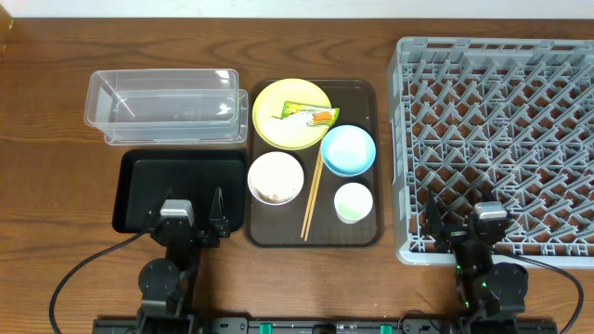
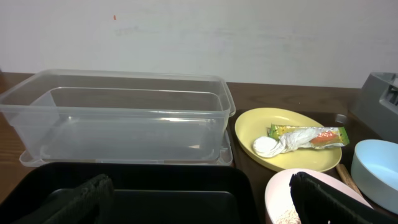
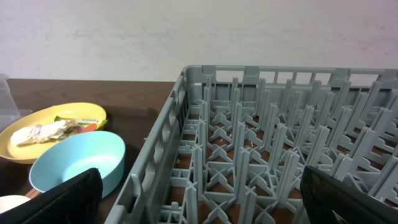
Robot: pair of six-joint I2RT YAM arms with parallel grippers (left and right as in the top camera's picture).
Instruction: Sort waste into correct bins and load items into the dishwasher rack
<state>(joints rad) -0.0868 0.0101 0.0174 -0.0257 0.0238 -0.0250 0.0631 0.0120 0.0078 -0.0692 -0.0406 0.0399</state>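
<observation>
On the dark brown serving tray point(image 1: 276, 225), we find the green-white-orange plastic wrapper point(image 1: 309, 115) across the round yellow plate point(image 1: 274, 102). Flanking the tray, the left gripper point(image 2: 202, 205) and right gripper point(image 3: 202, 202) stand wide-jawed, empty. Pinching low could drag the plate.

Even, soft light; wrist views perhaps slightly blurred

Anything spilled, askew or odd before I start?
Nothing spilled or tipped. The wrapper and a white scrap lie on the yellow plate, and rice grains sit in the white bowl: waste not yet binned.
</observation>
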